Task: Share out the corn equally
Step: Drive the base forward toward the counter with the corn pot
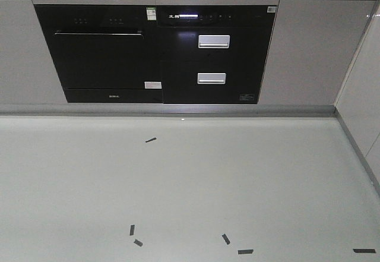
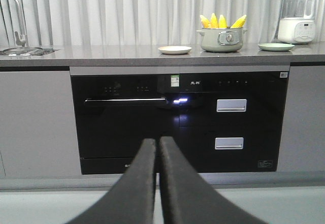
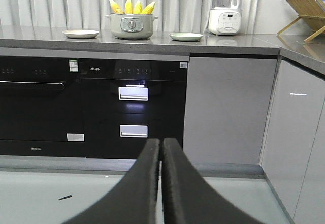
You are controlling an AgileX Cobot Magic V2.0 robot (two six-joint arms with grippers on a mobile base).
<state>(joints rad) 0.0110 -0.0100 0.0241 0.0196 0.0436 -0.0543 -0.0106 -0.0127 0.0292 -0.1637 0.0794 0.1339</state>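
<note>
Found the left gripper (image 2: pixel 157 144) closed, fingers pressed together on nothing, low before the black oven (image 2: pixel 122 127). Found the right gripper (image 3: pixel 161 144) the same, pressed together and empty. Spotted the corn (image 2: pixel 222 21) well apart from both, higher up and far beyond the fingertips, standing tips-up in a pale pot (image 2: pixel 222 40) on the grey counter (image 2: pixel 101 55). Noted a cream plate (image 2: pixel 174 50) left of the pot and a green plate (image 2: pixel 275 46) right of it, both apart from it

Grey floor (image 1: pixel 178 185), black ovens (image 1: pixel 154 54), white curtains (image 2: pixel 142 10).
</note>
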